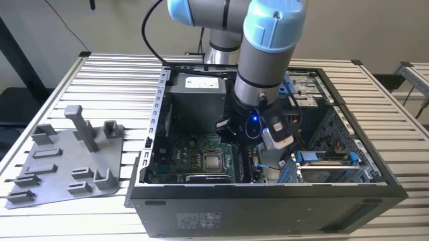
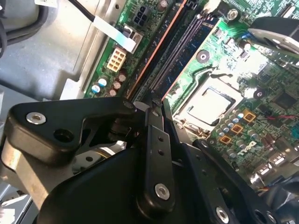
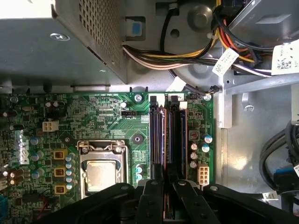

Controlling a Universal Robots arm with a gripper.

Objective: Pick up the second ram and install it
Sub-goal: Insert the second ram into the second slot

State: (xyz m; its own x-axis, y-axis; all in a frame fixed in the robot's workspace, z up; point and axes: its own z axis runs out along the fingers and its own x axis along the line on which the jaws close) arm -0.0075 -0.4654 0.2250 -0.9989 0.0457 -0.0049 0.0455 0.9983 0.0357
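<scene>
1. Reaching down into the open computer case (image 1: 268,211) in the exterior view, the arm is holding its claw (image 1: 251,150) just above the green board (image 1: 194,155), toward four o'clock from the grey power box (image 1: 194,98).
2. Showing in both wrist views, the claw (image 3: 167,189) (image 2: 152,106) is standing with its two black fingers (image 3: 152,198) drawn almost together, leaving a narrow gap.
3. Sitting in that gap is the thin edge of the second ram (image 3: 164,144). The fingers appear to be pinching it, and the stick is running lengthwise along the black memory slots (image 3: 154,140) on the board.
4. Lying just beside it in the first wrist view, a second thin stick (image 3: 184,140) is standing parallel in the neighbouring slot.
5. Sitting near the slots, apart from the claw, is the square processor socket (image 3: 100,172); in the exterior view it is lying at about nine o'clock from the claw.
6. Trailing from the power box in the first wrist view, a bundle of coloured cables (image 3: 154,53) is crossing the case floor.
7. Resting on the slatted table (image 1: 114,75) at nine o'clock from the case, in the exterior view, is a grey tray (image 1: 67,160) of plastic holder blocks.
</scene>
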